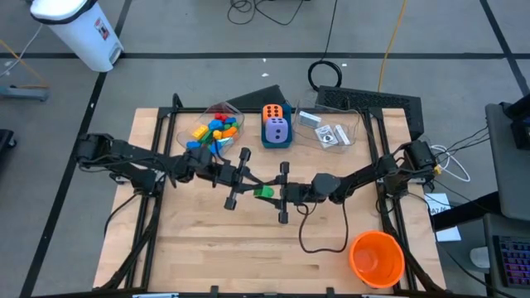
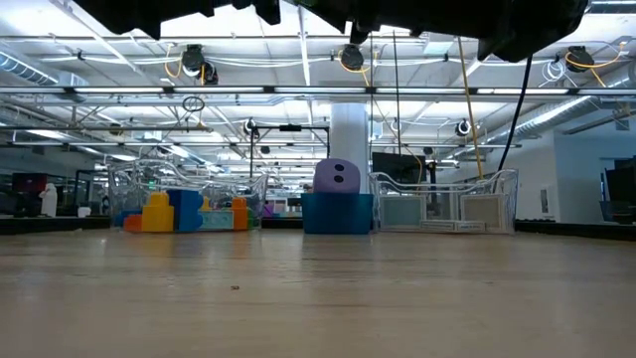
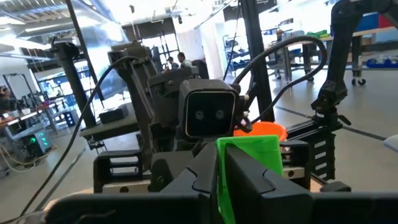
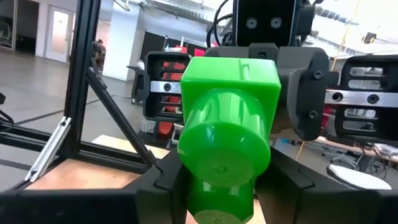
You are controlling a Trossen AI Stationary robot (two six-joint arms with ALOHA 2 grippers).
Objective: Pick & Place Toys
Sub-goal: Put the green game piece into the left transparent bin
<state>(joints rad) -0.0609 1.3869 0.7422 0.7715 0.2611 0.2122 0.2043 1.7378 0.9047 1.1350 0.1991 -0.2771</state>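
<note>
Gripping green brick (image 1: 263, 192) | both grippers | above wooden table (image 1: 207, 248)

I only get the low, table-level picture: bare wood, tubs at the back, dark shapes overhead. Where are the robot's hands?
Observer: From above, the left gripper and right gripper meet over the table's middle.
Operator: Holding anything?
Observer: Yes, a green brick. The left fingers pinch it and the right fingers close around it too.
Operator: Anything near me?
Observer: A big orange cup stands at the near right corner.
</note>
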